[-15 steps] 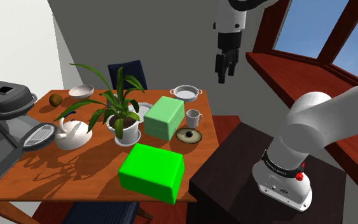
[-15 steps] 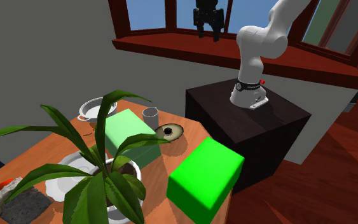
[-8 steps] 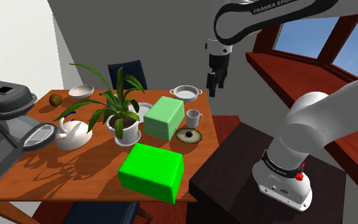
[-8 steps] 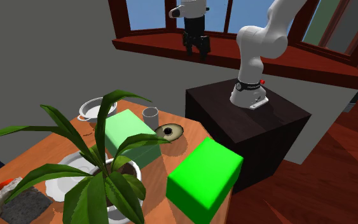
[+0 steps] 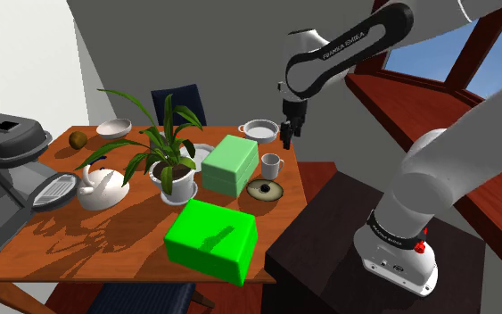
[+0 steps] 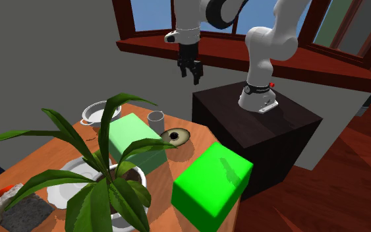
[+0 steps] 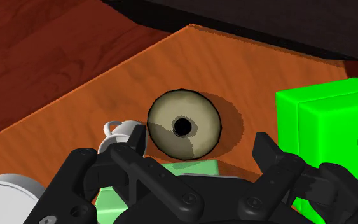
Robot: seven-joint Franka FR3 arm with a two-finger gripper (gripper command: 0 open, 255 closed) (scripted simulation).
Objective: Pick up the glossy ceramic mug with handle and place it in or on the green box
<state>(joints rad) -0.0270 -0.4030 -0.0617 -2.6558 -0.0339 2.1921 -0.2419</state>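
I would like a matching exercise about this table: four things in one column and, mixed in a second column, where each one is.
1 mug
2 bright green box
3 tool
4 potted plant

A in the air, open
B between teapot and pale green box
C nearest to the shoulder camera
D beside the round olive dish

Pairs: 1-D, 2-C, 3-A, 4-B

White letters along the dark upper part of the arm (image 5: 347,45) read FRANKA EMIKA. A dark band (image 5: 390,234) near the arm's foot carries print too small to read.
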